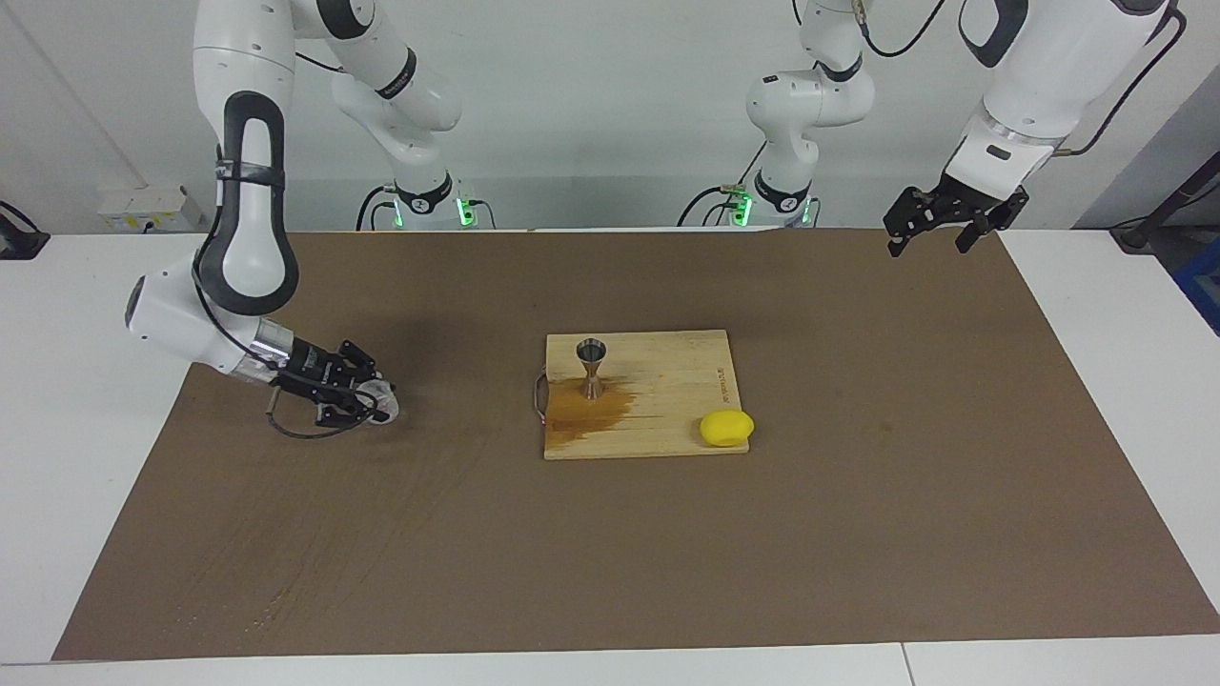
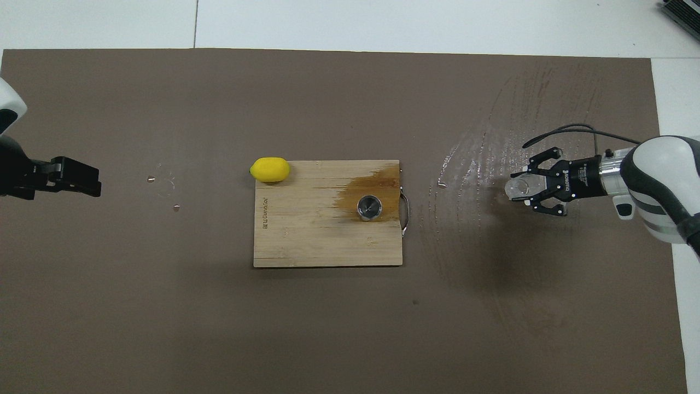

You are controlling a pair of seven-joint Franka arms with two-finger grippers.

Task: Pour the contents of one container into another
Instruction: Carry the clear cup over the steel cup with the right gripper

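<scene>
One right pincer point(image 1: 379, 404), low on the brown mat point(image 1: 858, 534) toward the right arm's end of the worktop point(image 1: 57, 476), closed around one small clear plastic cup point(image 1: 383, 402); the cup sits between the fingertips, at or just above the mat surface, contact with the mat not determinable, and in the overhead view it shows as a pale round disc at the pincer's tip. One wooden cutting board point(image 1: 667, 381), rectangular, lying flat at the middle of the mat, well apart from the held cup, with one metal loop handle on the edge toward the right arm's end and one dark wet stain spread across that same end. One steel jigger point(image 1: 592, 367), hourglass-shaped, standing upright on the stained part of the board, open mouth up. One yellow lemon point(image 1: 726, 427), resting at the board's corner toward the left arm's end, farther from the robots than the jigger, overhanging the edge. One left pincer point(image 1: 944, 221), raised in the air over the mat at the left arm's end, fingers spread wide, holding nothing; this arm waits. A few small droplets on the mat, plus streaks of moisture near the right pincer.
</scene>
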